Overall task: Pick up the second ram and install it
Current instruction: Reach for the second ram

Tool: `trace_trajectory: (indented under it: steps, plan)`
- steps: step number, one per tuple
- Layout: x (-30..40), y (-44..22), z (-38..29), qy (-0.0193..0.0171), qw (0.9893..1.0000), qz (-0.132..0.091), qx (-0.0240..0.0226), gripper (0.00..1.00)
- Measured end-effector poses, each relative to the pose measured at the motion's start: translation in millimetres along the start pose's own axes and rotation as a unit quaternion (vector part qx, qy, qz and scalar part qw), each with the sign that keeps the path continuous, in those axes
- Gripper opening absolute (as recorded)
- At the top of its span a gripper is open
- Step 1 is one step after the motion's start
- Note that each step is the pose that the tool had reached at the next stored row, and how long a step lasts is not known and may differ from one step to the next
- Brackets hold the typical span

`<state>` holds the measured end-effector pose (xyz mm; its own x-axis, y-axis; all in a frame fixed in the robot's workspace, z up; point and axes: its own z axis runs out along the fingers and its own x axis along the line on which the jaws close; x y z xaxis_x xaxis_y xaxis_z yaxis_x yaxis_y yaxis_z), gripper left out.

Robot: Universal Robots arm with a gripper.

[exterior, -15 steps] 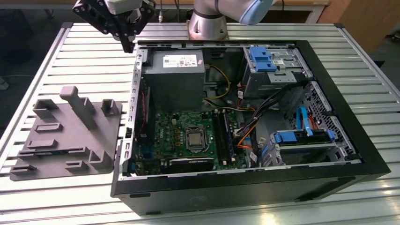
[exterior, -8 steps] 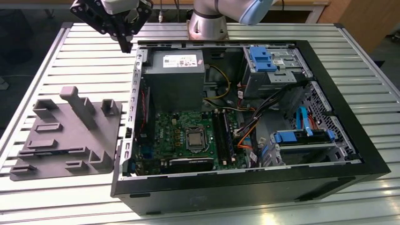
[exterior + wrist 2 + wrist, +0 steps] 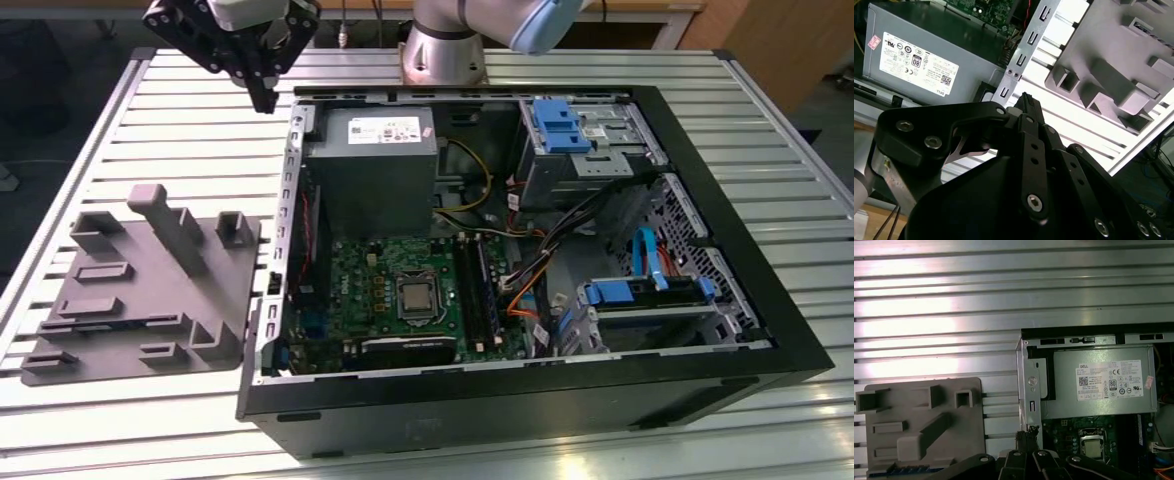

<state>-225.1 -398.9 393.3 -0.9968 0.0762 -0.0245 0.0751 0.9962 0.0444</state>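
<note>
Your gripper [image 3: 264, 97] is clenched, empty. The second ram [image 3: 904, 471], at the fixture tray's [image 3: 884, 452] edge, is probably light, stiff and fragile: pinch its board edges.

The arm [image 3: 470, 30] and the gripper [image 3: 264, 100] are cut off by the exterior view's edge at twelve and eleven o'clock (the wrist end out of frame). Just off that view's centre, toward five o'clock, the motherboard's slots [image 3: 470, 285] are too small to tell filled from empty. In the first wrist view the gripper's black links hide part of one edge of the grey tray [image 3: 924, 410], where a bluish strip [image 3: 901, 469] can be made out.
</note>
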Motion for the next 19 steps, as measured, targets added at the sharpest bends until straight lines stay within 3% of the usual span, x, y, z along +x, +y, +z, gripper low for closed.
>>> trace_trajectory:
  steps: [19]
  plan:
    - [10.9,-0.8,-0.3,0.0000,1.0000,0.000,0.0000,0.11]
